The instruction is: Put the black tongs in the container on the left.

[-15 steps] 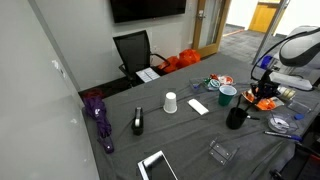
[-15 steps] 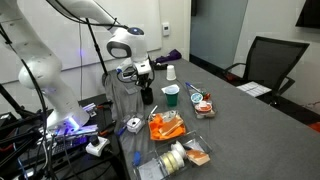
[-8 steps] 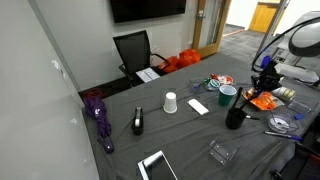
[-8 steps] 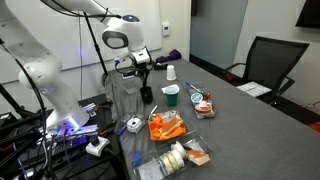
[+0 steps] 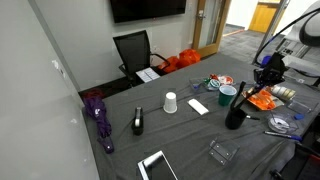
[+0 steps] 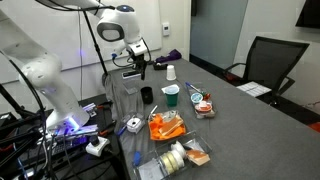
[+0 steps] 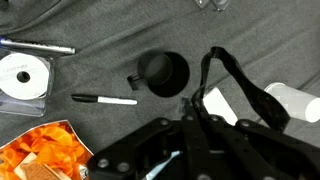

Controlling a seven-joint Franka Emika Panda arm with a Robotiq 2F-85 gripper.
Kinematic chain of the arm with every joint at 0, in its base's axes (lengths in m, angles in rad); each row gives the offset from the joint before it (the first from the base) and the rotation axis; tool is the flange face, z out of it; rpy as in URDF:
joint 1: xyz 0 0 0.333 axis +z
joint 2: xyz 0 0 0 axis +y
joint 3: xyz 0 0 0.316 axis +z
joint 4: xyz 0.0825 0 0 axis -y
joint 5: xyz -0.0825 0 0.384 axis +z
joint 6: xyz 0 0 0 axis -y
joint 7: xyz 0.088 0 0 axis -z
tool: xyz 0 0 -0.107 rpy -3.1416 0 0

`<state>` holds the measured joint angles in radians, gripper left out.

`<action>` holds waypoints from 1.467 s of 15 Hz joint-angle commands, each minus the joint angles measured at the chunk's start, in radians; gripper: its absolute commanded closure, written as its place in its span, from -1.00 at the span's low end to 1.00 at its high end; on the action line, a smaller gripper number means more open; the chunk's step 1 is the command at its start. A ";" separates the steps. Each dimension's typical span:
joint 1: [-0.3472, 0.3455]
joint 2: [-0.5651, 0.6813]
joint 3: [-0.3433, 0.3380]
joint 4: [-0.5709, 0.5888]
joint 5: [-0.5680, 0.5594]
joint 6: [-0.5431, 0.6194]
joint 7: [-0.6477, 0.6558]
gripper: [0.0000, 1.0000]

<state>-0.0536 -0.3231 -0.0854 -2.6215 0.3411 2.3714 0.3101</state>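
Note:
My gripper [image 7: 190, 122] is shut on the black tongs [image 7: 228, 66]. Their two thin arms reach out from the jaws and bow over the grey table in the wrist view. A black cup [image 7: 163, 73] stands open-mouthed just left of the tongs' tips. In both exterior views the gripper [image 5: 268, 72] [image 6: 133, 67] hangs well above the black cup [image 5: 236, 117] [image 6: 147, 95]. The tongs can be made out in the exterior views.
A green cup [image 5: 227, 95] [image 6: 171, 95] and a white cup [image 5: 170, 102] [image 6: 171, 72] stand nearby. A pen [image 7: 105, 99], a CD [image 7: 22, 75], an orange snack bag [image 7: 30, 150] [image 6: 165, 125] and a white card [image 7: 216, 104] lie around the black cup. A purple umbrella [image 5: 98, 115] lies by the table edge.
My gripper has risen from just above the black cup to well above it, taking the tongs up with it. The cups have not moved.

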 commanded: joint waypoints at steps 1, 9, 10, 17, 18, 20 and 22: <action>0.014 -0.031 -0.012 -0.012 0.057 -0.048 -0.080 0.98; 0.060 0.060 0.001 -0.036 0.163 -0.064 -0.248 0.98; 0.071 0.074 0.008 -0.042 0.177 -0.051 -0.251 0.98; 0.141 0.191 0.095 -0.077 0.290 0.104 -0.207 0.98; 0.149 0.209 0.108 -0.080 0.305 0.139 -0.201 0.98; 0.165 0.247 0.133 -0.078 0.335 0.190 -0.199 0.98; 0.178 0.287 0.157 -0.067 0.348 0.217 -0.180 0.98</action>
<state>0.1064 -0.0936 0.0376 -2.6951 0.6527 2.5267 0.1109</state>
